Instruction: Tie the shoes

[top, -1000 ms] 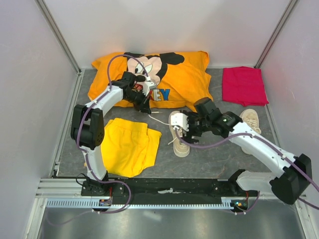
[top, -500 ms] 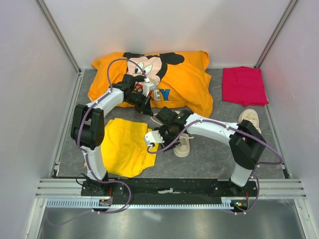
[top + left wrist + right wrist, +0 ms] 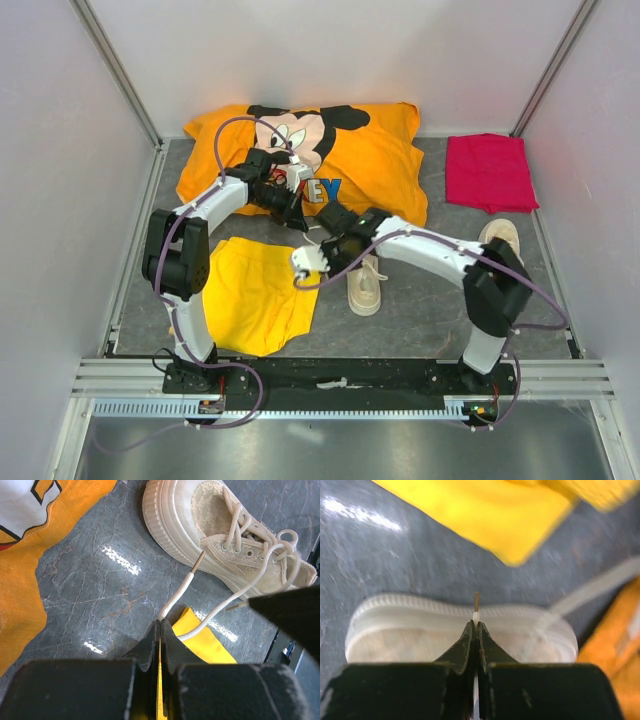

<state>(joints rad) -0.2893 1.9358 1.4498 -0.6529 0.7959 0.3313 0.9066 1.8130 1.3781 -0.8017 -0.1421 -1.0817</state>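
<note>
One cream shoe (image 3: 363,286) lies mid-table, and it fills the upper right of the left wrist view, shoe (image 3: 225,535). My left gripper (image 3: 297,218) (image 3: 160,622) is shut on a white lace (image 3: 182,587), whose tipped end sticks out past the jaws. Over the shoe's top end, my right gripper (image 3: 335,250) (image 3: 476,625) is shut on another lace end, its brown tip (image 3: 476,600) poking out above the shoe (image 3: 420,640). The other shoe (image 3: 503,234) lies at the right, half hidden behind my right arm.
Yellow shorts (image 3: 255,290) lie left of the shoe. An orange Mickey shirt (image 3: 350,160) is spread along the back and a folded red cloth (image 3: 490,172) sits at the back right. Walls close in the table on three sides.
My right arm swung left across the shoe, and came down as its gripper went from open to shut on a lace end. The left gripper held still.
</note>
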